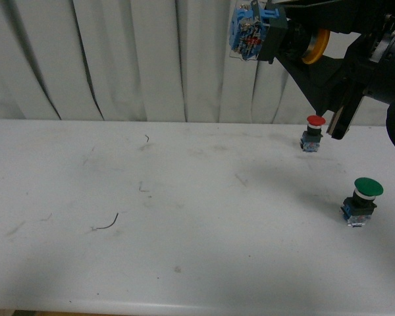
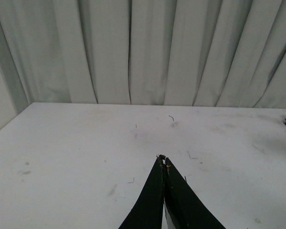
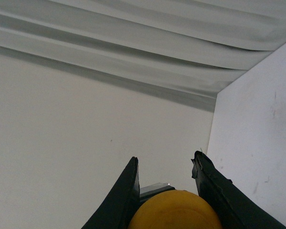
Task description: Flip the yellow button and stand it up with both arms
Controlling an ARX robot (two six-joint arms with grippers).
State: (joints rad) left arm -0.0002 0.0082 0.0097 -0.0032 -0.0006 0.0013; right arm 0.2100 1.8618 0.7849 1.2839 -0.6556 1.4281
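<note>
My right gripper (image 1: 276, 29) is shut on the yellow button (image 1: 314, 46) and holds it high above the table, lying sideways. Its blue-and-clear contact block (image 1: 245, 31) points left and its yellow cap points right toward the arm. In the right wrist view the yellow cap (image 3: 174, 212) fills the space between the two black fingers (image 3: 121, 198). My left gripper (image 2: 162, 158) is shut and empty, its tips low over the white table (image 2: 86, 157). The left arm does not show in the front view.
A red-capped button (image 1: 313, 133) stands at the table's far right. A larger green-capped button (image 1: 362, 201) stands nearer at the right. White curtains hang behind the table. Small dark scuffs and a thin wire scrap (image 1: 108, 224) lie on the table.
</note>
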